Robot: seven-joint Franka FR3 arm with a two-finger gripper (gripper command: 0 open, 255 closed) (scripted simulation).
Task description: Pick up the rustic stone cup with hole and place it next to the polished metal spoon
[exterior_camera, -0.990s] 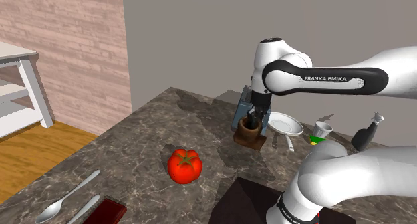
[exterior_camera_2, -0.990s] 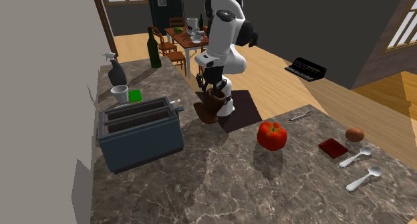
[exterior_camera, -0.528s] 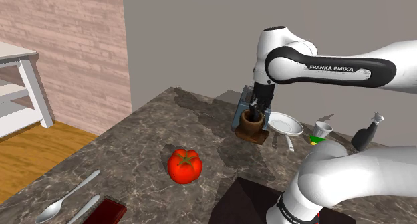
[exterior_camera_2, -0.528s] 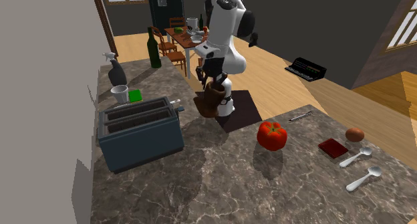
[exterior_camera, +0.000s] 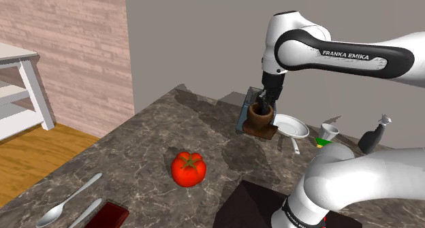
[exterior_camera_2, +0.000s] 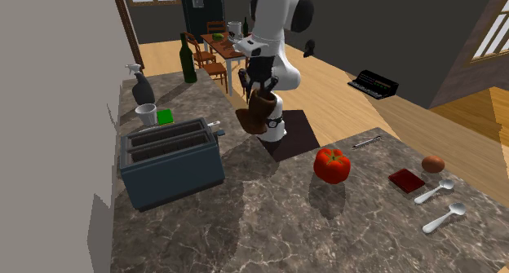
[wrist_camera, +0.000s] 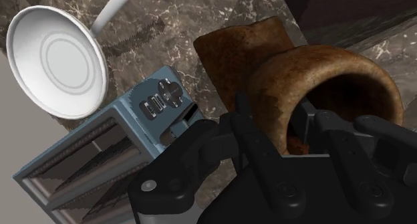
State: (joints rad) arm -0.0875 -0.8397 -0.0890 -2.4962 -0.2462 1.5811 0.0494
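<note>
The black fingers (wrist_camera: pixel 246 122) pinched the rim of the brown cup (exterior_camera: pixel 261 118), one inside, one outside. It hung above the bench (exterior_camera: pixel 136 141) near the toaster (exterior_camera_2: pixel 171 161). I'd carry it high over the tomato (exterior_camera: pixel 188 169), slowly, toward the spoon (exterior_camera: pixel 67 201).

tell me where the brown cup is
In the shoulder view the cup hangs in the gripper above the counter, before the toaster, left of the white plate.

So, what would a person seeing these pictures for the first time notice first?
The brown cup, clasped by the black gripper, hangs above the marble counter near the blue-grey toaster. The bright red tomato sits in the middle of that counter.
</note>
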